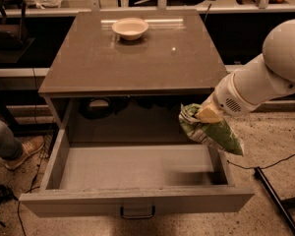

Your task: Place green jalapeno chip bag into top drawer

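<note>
The green jalapeno chip bag [210,131] hangs from my gripper [205,115], which is shut on its upper end. The bag dangles over the right side of the top drawer [137,168], which is pulled fully open toward the camera. The drawer is a wide shallow grey box with a small dark handle [137,213] at the centre of its front panel. Its inside looks bare. My white arm [265,80] reaches in from the right.
A white bowl [131,27] sits at the back of the cabinet top [132,58]. A person's shoe [24,151] is on the floor at the left. Cables and a dark bar [275,200] lie on the floor at the right.
</note>
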